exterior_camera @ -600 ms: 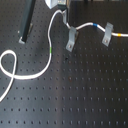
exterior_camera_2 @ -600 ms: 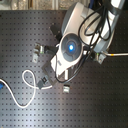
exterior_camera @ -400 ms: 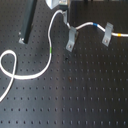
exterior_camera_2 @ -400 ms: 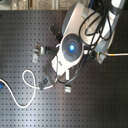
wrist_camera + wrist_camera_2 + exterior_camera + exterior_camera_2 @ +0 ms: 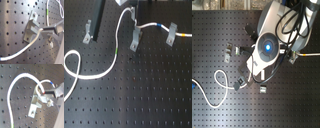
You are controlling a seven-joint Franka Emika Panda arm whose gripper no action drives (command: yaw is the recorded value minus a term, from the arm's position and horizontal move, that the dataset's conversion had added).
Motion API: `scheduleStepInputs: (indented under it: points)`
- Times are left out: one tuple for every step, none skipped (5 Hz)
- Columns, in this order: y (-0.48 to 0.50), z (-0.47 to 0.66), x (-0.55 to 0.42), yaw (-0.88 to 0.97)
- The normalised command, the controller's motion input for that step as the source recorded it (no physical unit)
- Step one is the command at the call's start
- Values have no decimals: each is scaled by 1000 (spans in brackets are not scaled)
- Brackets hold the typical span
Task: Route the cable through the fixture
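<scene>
The white cable loops at the first exterior view's left. It climbs past its green band to my gripper at the top edge. It then drops past the fixture, the tallest grey clip, and runs right past a blue band. In the first wrist view my gripper is shut on the cable right beside the fixture. In the second wrist view the cable arcs over the fixture into my gripper. I cannot tell whether it sits in the notch.
A shorter grey clip stands at the first exterior view's left beside a thick black rod. Another clip stands at the right, with the cable at its top. The arm's body hides the gripper in the second exterior view.
</scene>
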Motion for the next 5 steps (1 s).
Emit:
scheduleStepInputs:
  points:
    - [49,-229,55,126]
    - [240,-294,463,63]
    - [270,-222,566,46]
    - [313,-16,393,0]
    - [62,130,-418,-86]
